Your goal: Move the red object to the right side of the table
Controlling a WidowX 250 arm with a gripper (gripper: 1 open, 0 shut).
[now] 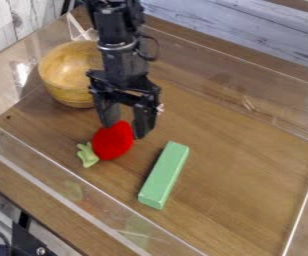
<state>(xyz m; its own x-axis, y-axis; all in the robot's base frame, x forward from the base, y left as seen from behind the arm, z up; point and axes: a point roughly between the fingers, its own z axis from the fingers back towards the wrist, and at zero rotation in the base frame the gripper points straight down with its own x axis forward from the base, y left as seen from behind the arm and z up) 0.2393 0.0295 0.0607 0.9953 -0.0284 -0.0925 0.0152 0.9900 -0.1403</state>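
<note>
The red object [111,143], a small rounded strawberry-like toy with a light green stem [86,153] at its left, lies on the dark wood table [237,130] left of centre. My black gripper [129,118] hangs just above and behind it, open, its two fingers [146,119] spread wide, one toward the toy's upper left and one at its upper right. Nothing is held between them. The toy rests on the tabletop.
A wooden bowl [69,73] stands at the back left, just behind the arm. A long green block [165,174] lies right of the toy, angled toward the front. Low clear acrylic walls [63,185] edge the table.
</note>
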